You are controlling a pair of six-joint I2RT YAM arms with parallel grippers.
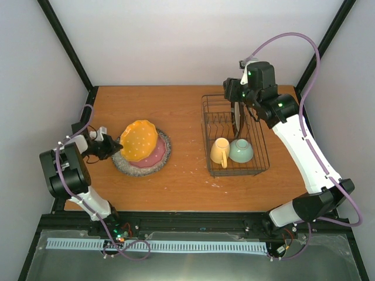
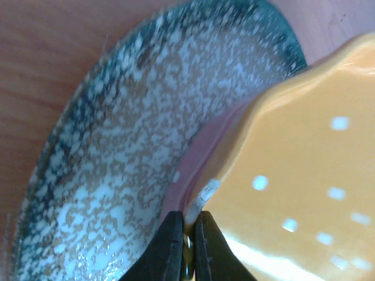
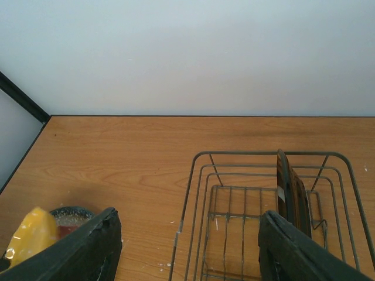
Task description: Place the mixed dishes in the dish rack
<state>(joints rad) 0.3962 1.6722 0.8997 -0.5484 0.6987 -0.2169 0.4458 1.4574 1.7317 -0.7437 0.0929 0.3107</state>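
The dark wire dish rack (image 1: 206,134) stands right of centre and holds a yellow mug (image 1: 220,151), a pale green bowl (image 1: 241,150) and a dark plate (image 1: 236,119) upright in a slot. A stack sits at the left: a speckled grey plate (image 1: 121,164), a pink plate (image 1: 153,158) and a tilted orange scalloped plate (image 1: 139,140) with white dots. My left gripper (image 1: 111,144) is shut on the orange plate's rim (image 2: 206,193), lifting that edge. My right gripper (image 1: 234,91) is open and empty above the rack's far end; the rack (image 3: 199,193) and dark plate (image 3: 285,190) show below it.
Black frame posts stand at the table's back corners and a black rail runs along the near edge. The wooden table (image 1: 181,111) lies bare between the plate stack and the rack.
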